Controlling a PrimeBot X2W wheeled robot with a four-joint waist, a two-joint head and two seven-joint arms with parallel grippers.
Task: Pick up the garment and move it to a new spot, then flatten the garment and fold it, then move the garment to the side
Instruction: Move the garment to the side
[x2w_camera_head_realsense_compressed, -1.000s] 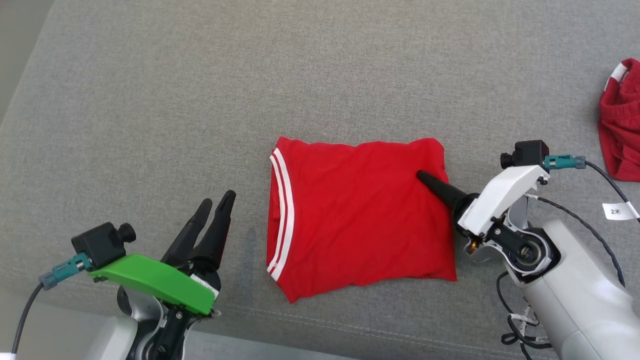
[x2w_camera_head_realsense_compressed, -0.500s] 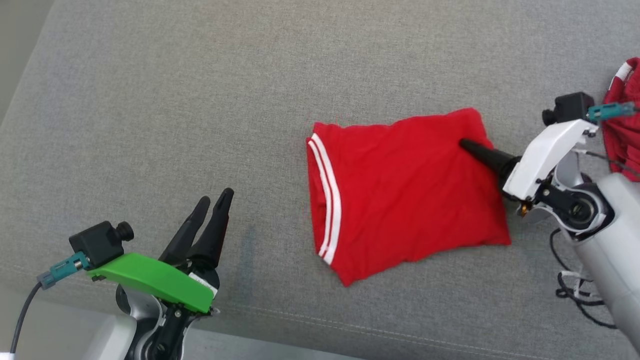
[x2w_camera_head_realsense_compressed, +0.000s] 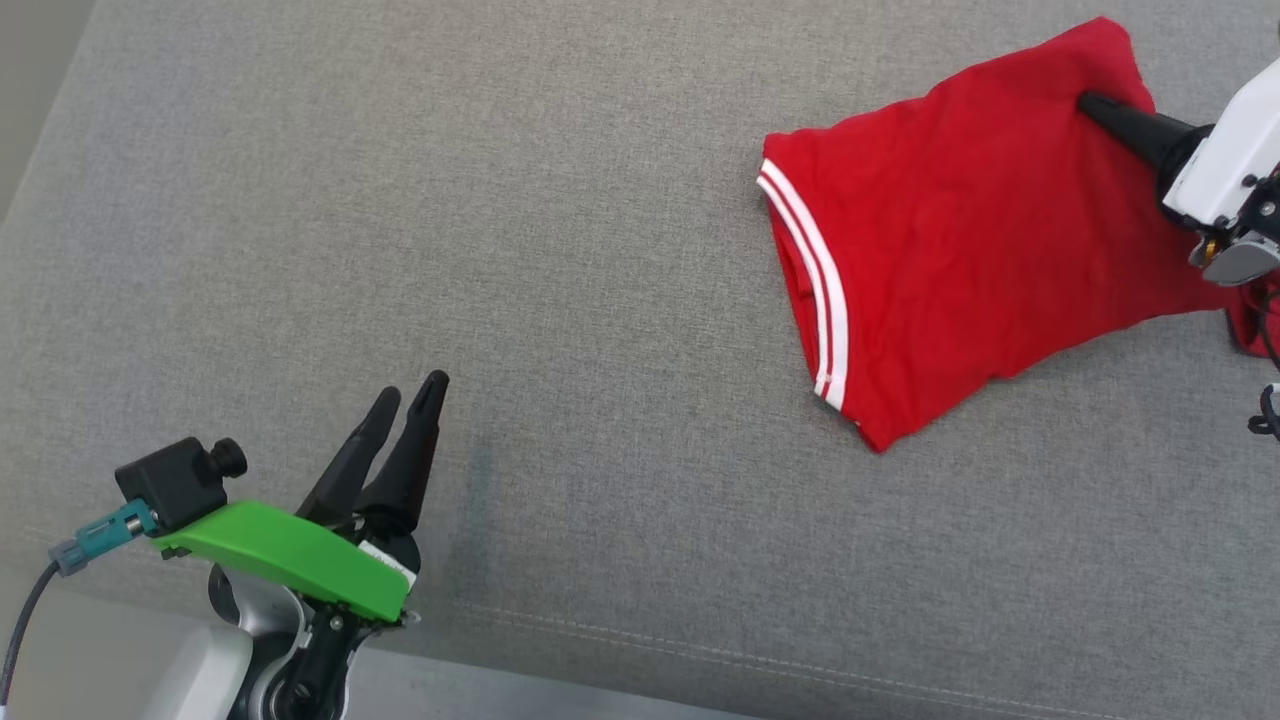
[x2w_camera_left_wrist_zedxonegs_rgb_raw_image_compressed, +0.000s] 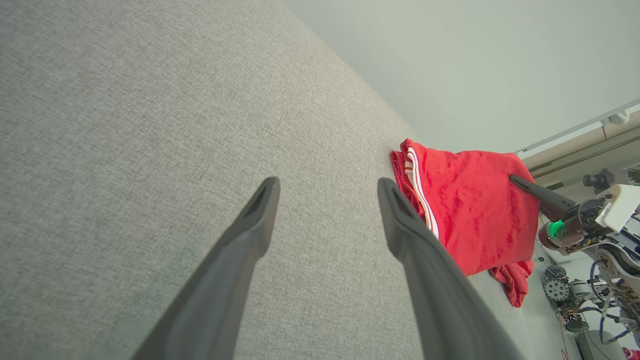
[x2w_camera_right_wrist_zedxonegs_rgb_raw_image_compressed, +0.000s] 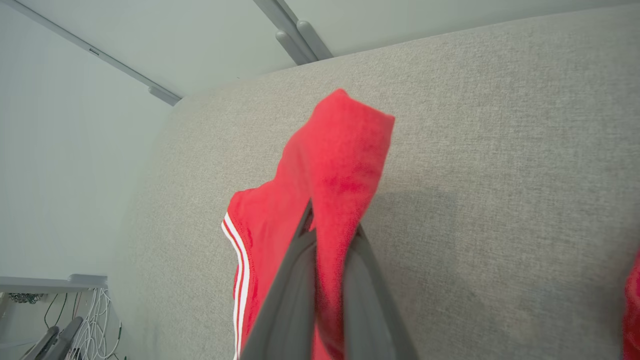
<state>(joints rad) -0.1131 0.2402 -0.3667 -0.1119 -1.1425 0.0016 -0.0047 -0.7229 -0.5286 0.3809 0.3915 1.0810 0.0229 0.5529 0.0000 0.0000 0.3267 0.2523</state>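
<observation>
Right wrist view: the right hand (x2w_camera_right_wrist_zedxonegs_rgb_raw_image_compressed: 332, 222) has its two dark fingers clamped together on a pinch of the garment (x2w_camera_right_wrist_zedxonegs_rgb_raw_image_compressed: 345, 145). The red cloth rises past the tips and casts a shadow on the worktop (x2w_camera_right_wrist_zedxonegs_rgb_raw_image_compressed: 500, 150).
Grip point: the far right corner of the garment, as the head view shows it; the right side is raised and hangs from the grip, and the left part trails low.
Garment: red and folded to a rough rectangle, with two white stripes along its left hem. It is over the right side of the worktop, toward the far edge.
Second red cloth (x2w_camera_left_wrist_zedxonegs_rgb_raw_image_compressed: 512, 280): just beside the garment's near right corner, partly hidden by the right hand in the head view.
Left hand (x2w_camera_head_realsense_compressed: 410, 388): fingers spread apart and holding nothing, by the near edge toward the near left corner, well apart from the garment.
Worktop surface: grey woven fabric with a seam along the near edge.
</observation>
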